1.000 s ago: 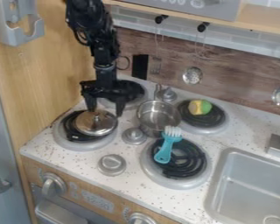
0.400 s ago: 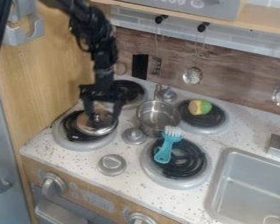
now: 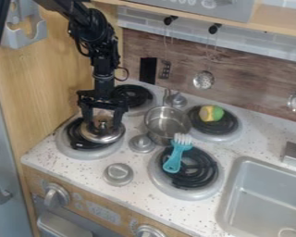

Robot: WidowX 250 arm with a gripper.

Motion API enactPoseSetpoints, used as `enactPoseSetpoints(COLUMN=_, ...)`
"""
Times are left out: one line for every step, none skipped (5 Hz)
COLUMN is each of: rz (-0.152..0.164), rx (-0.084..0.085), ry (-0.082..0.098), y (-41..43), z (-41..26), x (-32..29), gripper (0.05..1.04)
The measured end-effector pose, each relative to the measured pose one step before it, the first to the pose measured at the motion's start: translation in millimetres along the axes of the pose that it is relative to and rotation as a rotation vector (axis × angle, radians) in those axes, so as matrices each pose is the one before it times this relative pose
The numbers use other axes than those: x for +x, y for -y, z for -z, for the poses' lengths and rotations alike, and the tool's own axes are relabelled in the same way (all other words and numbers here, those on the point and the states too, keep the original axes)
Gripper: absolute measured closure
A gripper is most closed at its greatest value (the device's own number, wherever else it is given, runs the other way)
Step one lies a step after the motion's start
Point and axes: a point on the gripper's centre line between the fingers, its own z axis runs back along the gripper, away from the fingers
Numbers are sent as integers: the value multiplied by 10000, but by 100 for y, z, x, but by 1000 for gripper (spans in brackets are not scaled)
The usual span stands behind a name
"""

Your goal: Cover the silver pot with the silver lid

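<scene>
Over the front left burner hangs my gripper (image 3: 103, 124), its two fingers apart, one on either side of the lid's knob. The silver lid (image 3: 101, 135) lies on that burner, knob up, just beneath the fingers. To the right of it, the silver pot (image 3: 167, 122) stands uncovered between the burners, its handle pointing to the back.
A teal brush (image 3: 177, 153) lies on the front right burner (image 3: 203, 178). On the back right burner is a yellow and green toy (image 3: 211, 113). Metal knobs (image 3: 142, 144) rise from the counter, and the sink (image 3: 268, 199) is at the right. Utensils hang along the back wall.
The gripper has shifted slightly left and down, so its fingers are now lower around the lid's knob. Lid, pot and brush have stayed put.
</scene>
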Motion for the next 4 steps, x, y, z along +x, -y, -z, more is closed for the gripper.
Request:
enactPoseSetpoints(rz=26, rx=-14, ry=-16, y=26, z=98, x=-124, gripper=423)
enactPoseSetpoints(rz=48, rx=1, ry=-62, y=-64, z=101, x=-157, gripper=693)
enactPoseSetpoints(rz=0, rx=40, ry=-136, y=-13, z=-271, x=-749, gripper=824)
enactPoseSetpoints(rz=170, rx=-7, ry=133, y=758, z=-1496, x=-942, gripper=839)
